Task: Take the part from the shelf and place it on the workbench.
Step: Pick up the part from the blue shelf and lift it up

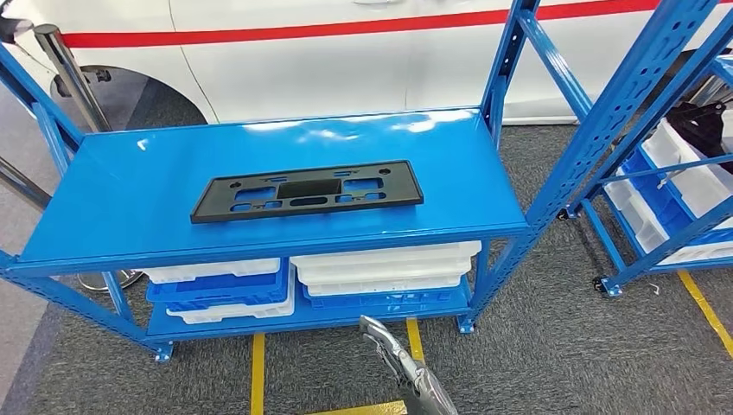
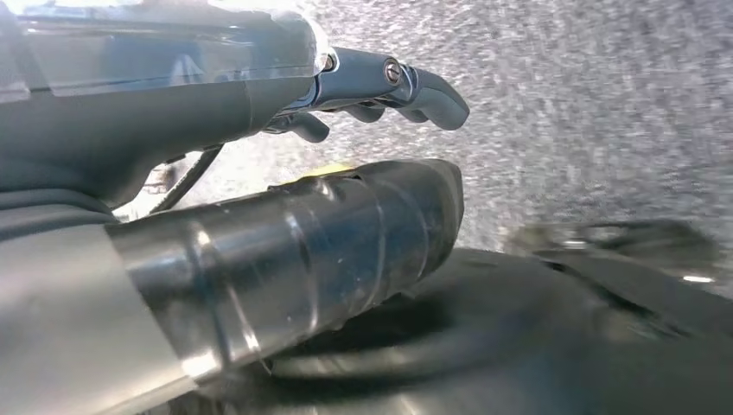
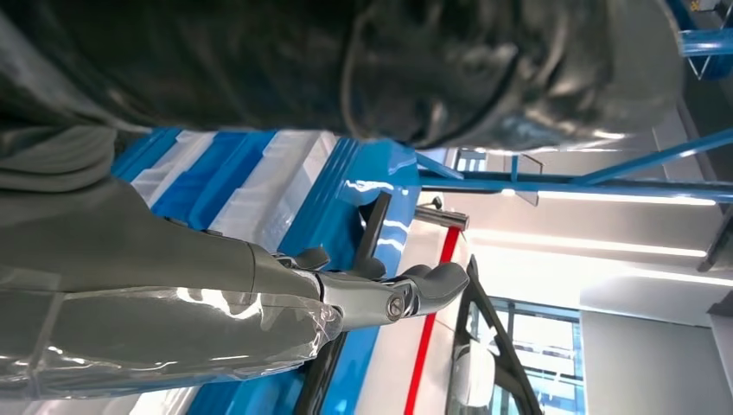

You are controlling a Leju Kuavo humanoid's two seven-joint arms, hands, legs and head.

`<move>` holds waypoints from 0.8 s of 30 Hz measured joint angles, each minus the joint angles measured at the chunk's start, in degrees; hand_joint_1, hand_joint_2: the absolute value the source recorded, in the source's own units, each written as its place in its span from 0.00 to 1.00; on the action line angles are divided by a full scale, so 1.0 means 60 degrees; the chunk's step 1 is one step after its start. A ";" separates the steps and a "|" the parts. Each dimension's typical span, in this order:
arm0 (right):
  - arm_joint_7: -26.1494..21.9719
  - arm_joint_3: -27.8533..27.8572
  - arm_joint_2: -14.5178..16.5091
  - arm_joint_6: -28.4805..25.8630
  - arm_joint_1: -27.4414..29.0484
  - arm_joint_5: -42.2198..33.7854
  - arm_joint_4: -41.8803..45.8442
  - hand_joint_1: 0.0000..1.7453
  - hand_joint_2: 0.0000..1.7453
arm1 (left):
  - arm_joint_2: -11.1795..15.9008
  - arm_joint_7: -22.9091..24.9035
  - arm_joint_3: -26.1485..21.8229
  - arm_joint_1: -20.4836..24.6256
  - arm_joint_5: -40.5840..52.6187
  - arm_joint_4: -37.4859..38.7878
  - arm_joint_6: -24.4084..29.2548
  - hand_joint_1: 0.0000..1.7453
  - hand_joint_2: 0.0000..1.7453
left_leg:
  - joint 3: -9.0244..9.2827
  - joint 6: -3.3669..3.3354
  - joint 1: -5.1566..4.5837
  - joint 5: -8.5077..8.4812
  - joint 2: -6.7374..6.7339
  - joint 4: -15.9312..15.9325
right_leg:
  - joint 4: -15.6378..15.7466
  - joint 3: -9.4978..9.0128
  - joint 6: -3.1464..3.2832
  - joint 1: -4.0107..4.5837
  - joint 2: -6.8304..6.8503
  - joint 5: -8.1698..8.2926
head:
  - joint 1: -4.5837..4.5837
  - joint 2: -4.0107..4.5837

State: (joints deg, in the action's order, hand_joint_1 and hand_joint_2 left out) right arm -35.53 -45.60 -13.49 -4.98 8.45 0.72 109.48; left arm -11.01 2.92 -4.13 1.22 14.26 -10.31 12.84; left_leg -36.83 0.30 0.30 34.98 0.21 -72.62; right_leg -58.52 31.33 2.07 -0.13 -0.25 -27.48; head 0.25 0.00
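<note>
Right hand (image 1: pixel 406 367) is hanging low before the shelf (image 1: pixel 130 207), fingers loosely apart, holding nothing; left hand (image 2: pixel 363 95) likewise empty. Black part (image 1: pixel 307 190) is lying flat mid-shelf, untouched. Thin and flat, it would risk slipping from a shallow grip.

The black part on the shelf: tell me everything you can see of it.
The part is a flat, long black plate, plastic by its look, with several rectangular and oval cutouts and small holes near its rim. It lies flat near the middle of the blue shelf, its long side along the front edge, slightly skewed. Nothing else touches it; no hand is on it. The right wrist view shows its edge.
</note>
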 joint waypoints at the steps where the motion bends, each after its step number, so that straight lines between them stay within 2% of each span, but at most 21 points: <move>1: 0.0001 0.0001 0.0000 0.0000 0.0001 0.0000 0.0000 0.00 0.00 | 0.0003 0.0001 0.0000 -0.0016 0.0003 0.0001 0.0005 0.00 0.00 | 0.0128 -0.0031 -0.0002 -0.0471 0.0000 0.0545 | -0.0005 -0.0091 -0.0011 0.0003 -0.0013 -0.0061 | -0.0001 0.0000; 2: 0.0002 0.0001 -0.0001 0.0000 0.0002 0.0000 0.0000 0.00 0.00 | 0.0006 0.0003 0.0000 -0.0036 0.0006 0.0002 0.0013 0.00 0.00 | 0.0300 -0.0075 -0.0008 -0.0965 -0.0004 0.1188 | -0.0007 -0.0165 -0.0030 0.0006 -0.0018 -0.0121 | 0.0002 0.0000; 3: 0.0004 0.0001 -0.0002 0.0000 0.0005 0.0000 -0.0001 0.00 0.00 | 0.0007 0.0005 0.0000 -0.0044 0.0010 0.0004 0.0020 0.00 0.00 | 0.0437 -0.0113 -0.0032 -0.1203 -0.0010 0.1729 | -0.0021 -0.0219 -0.0059 0.0018 -0.0022 -0.0175 | 0.0004 0.0000; 5: 0.0006 0.0001 -0.0005 0.0000 0.0006 0.0000 -0.0003 0.00 0.00 | 0.0006 0.0012 0.0000 -0.0023 0.0014 0.0005 0.0030 0.00 0.00 | 0.0555 -0.0194 -0.0075 -0.1312 -0.0012 0.2207 | -0.0050 -0.0226 -0.0156 0.0042 -0.0017 -0.0266 | 0.0003 0.0000; 6: 0.0006 0.0001 -0.0006 0.0000 0.0006 0.0000 -0.0003 0.00 0.00 | 0.0006 0.0015 0.0000 -0.0014 0.0015 0.0006 0.0031 0.00 0.00 | 0.0565 -0.0227 -0.0089 -0.1267 -0.0008 0.2229 | -0.0058 -0.0234 -0.0210 0.0054 -0.0016 -0.0300 | 0.0002 0.0000; 8: 0.0005 0.0001 -0.0011 -0.0008 0.0008 0.0000 -0.0001 0.00 0.00 | 0.0003 0.0025 -0.0002 -0.0017 0.0024 0.0006 0.0035 0.00 0.00 | 0.0642 -0.0330 -0.0037 -0.1481 -0.0021 0.2317 | -0.0135 -0.0256 -0.0315 0.0057 -0.0009 -0.0405 | 0.0002 0.0000; 9: 0.0005 0.0001 -0.0015 -0.0013 0.0006 0.0000 0.0000 0.00 0.00 | 0.0002 0.0028 -0.0003 -0.0019 0.0033 0.0006 0.0037 0.00 0.00 | 0.0676 -0.0380 -0.0010 -0.1508 -0.0032 0.2361 | -0.0329 -0.0191 -0.0363 0.0052 -0.0006 -0.0545 | 0.0004 0.0000; 10: 0.0005 0.0001 -0.0018 -0.0017 0.0007 0.0000 0.0000 0.00 0.00 | 0.0000 0.0032 -0.0003 -0.0013 0.0043 0.0006 0.0040 0.00 0.00 | 0.0701 -0.0423 0.0014 -0.1523 -0.0044 0.2402 | -0.0711 -0.0020 -0.0413 0.0041 -0.0002 -0.0775 | 0.0005 0.0000; 12: 0.0008 0.0001 -0.0026 -0.0018 0.0007 0.0000 0.0000 0.00 0.00 | -0.0001 0.0028 -0.0001 0.0003 0.0058 0.0006 0.0041 0.00 0.00 | 0.0707 -0.0474 0.0015 -0.1502 -0.0047 0.2411 | -0.1921 0.0625 -0.0492 -0.0002 0.0005 -0.1353 | 0.0009 0.0000; 13: 0.0013 0.0001 -0.0030 -0.0018 0.0010 -0.0002 0.0000 0.00 0.00 | 0.0000 0.0026 -0.0001 0.0007 0.0062 0.0006 0.0042 0.00 0.00 | 0.0711 -0.0481 0.0015 -0.1485 -0.0046 0.2408 | -0.2463 0.0948 -0.0522 -0.0028 0.0006 -0.1514 | 0.0010 0.0000; 14: 0.0021 0.0001 -0.0033 -0.0017 0.0013 -0.0006 0.0000 0.00 0.00 | 0.0000 0.0026 -0.0002 0.0005 0.0065 0.0006 0.0045 0.00 0.00 | 0.0727 -0.0480 0.0016 -0.1465 -0.0043 0.2406 | -0.2726 0.1146 -0.0544 -0.0055 0.0007 -0.1486 | 0.0009 0.0000; 15: 0.0029 0.0000 -0.0036 -0.0014 0.0015 -0.0011 0.0000 0.00 0.00 | 0.0000 0.0025 -0.0003 0.0004 0.0066 0.0006 0.0048 0.00 0.00 | 0.0756 -0.0469 0.0019 -0.1441 -0.0038 0.2404 | -0.2617 0.1159 -0.0557 -0.0080 0.0009 -0.1261 | 0.0009 0.0000; 17: 0.0044 -0.0001 -0.0037 0.0000 0.0016 -0.0020 0.0000 0.00 0.00 | -0.0003 0.0026 -0.0004 0.0002 0.0070 0.0006 0.0053 0.00 0.00 | 0.0837 -0.0424 0.0026 -0.1387 -0.0027 0.2399 | -0.1482 0.0713 -0.0548 -0.0117 0.0020 -0.0489 | 0.0010 0.0000; 19: 0.0053 0.0000 -0.0041 0.0010 0.0017 -0.0032 -0.0001 0.00 0.00 | -0.0004 0.0026 -0.0004 0.0010 0.0072 0.0006 0.0053 0.00 0.00 | 0.0879 -0.0338 -0.0005 -0.1325 -0.0012 0.2372 | -0.0420 0.0280 -0.0491 -0.0093 0.0026 -0.0038 | 0.0008 0.0000; 20: 0.0060 0.0000 -0.0043 0.0011 0.0020 -0.0043 -0.0002 0.00 0.00 | -0.0004 0.0026 -0.0004 0.0014 0.0072 0.0006 0.0053 0.00 0.00 | 0.0880 -0.0285 -0.0019 -0.1305 -0.0007 0.2367 | -0.0193 0.0201 -0.0448 -0.0070 0.0024 0.0014 | 0.0007 0.0000; 23: 0.0080 0.0001 -0.0046 0.0011 0.0032 -0.0093 -0.0002 0.00 0.00 | -0.0003 0.0026 -0.0004 0.0019 0.0072 0.0006 0.0053 0.00 0.00 | 0.0892 -0.0111 -0.0013 -0.1244 -0.0004 0.2354 | -0.0089 0.0174 -0.0276 -0.0063 0.0006 0.0028 | 0.0006 0.0000; 24: 0.0086 0.0001 -0.0047 0.0011 0.0032 -0.0107 -0.0001 0.00 0.00 | -0.0002 0.0026 -0.0004 0.0019 0.0072 0.0006 0.0053 0.00 0.00 | 0.0844 -0.0060 -0.0002 -0.1123 -0.0005 0.2204 | -0.0055 0.0156 -0.0211 -0.0080 0.0008 0.0044 | 0.0005 0.0000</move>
State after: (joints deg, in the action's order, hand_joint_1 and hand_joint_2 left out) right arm -35.02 -45.59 -13.77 -4.92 8.64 0.08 109.48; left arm -11.02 3.08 -4.15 1.34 14.69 -10.27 13.16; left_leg -31.77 -0.06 0.28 28.25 0.18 -59.39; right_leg -58.85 32.26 0.80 -0.61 -0.20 -27.21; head 0.28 0.00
